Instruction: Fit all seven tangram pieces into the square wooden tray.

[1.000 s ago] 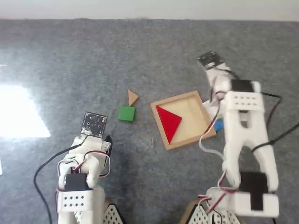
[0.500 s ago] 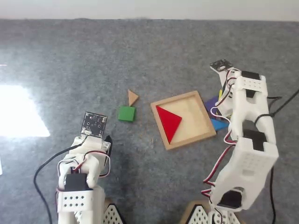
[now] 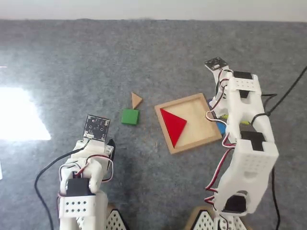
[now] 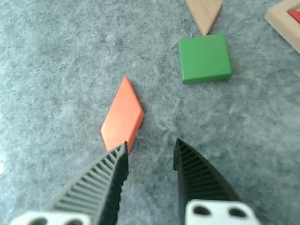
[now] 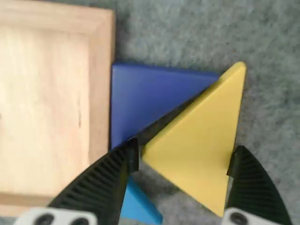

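Observation:
The square wooden tray [image 3: 184, 101] lies mid-table with a red triangle [image 3: 172, 125] inside it. Left of the tray are a green square [image 3: 130, 116] and a tan triangle [image 3: 136, 99]. My right gripper [image 5: 183, 157] is open just past the tray's right rim [image 5: 101, 93], its fingers straddling a yellow triangle [image 5: 197, 150]. That triangle overlaps a dark blue triangle [image 5: 145, 93], and a light blue piece [image 5: 138, 206] peeks out beside them. My left gripper [image 4: 151, 149] is open, low over the mat. An orange parallelogram [image 4: 123, 116] lies just ahead of one fingertip, and the green square [image 4: 205, 58] sits farther on.
Grey mat covers the table. The right arm [image 3: 244, 124] stretches along the tray's right side and hides most of the pieces there; a bit of light blue [image 3: 220, 128] shows. The left arm [image 3: 88, 163] stands at the front left. A bright glare patch marks the far left.
The right arm's wrist moved down beside the tray's right rim over the pieces there. The left arm and loose pieces stayed put.

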`<state>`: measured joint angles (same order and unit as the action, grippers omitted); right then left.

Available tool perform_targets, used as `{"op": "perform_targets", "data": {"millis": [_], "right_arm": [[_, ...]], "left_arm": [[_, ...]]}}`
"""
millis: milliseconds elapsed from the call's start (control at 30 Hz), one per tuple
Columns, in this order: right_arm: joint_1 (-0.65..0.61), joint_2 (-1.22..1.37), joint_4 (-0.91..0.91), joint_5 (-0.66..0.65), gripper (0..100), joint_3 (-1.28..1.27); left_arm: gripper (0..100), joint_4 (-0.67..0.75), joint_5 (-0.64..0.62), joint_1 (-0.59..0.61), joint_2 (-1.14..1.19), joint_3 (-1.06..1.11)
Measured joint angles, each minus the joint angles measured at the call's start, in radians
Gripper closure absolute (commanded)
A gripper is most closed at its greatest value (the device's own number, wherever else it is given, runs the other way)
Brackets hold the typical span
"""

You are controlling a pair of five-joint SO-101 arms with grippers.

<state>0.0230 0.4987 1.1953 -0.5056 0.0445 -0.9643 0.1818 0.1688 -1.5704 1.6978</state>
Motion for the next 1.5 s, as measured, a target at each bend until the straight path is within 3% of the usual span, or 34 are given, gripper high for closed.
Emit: {"op": "perform_targets", "data": {"millis": [267,500,1100,1333,1500], "right_arm": [[0.012,0.094,0.002,0.014,69.4,0.094],[0.014,0.129,0.051,0.026,83.6,0.150],[0.017,0.006,0.117,0.075,82.8,0.166],[-0.041,-0.137,0.163,0.075,82.8,0.166],[-0.169,-0.160,0.163,-0.054,82.8,0.166]], "left_arm": [[85,0.000,0.000,0.000,0.000,0.000],[85,0.000,0.000,0.000,0.000,0.000],[85,0.000,0.000,0.000,0.000,0.000],[85,0.000,0.000,0.000,0.000,0.000],[85,0.000,0.000,0.000,0.000,0.000]]}}
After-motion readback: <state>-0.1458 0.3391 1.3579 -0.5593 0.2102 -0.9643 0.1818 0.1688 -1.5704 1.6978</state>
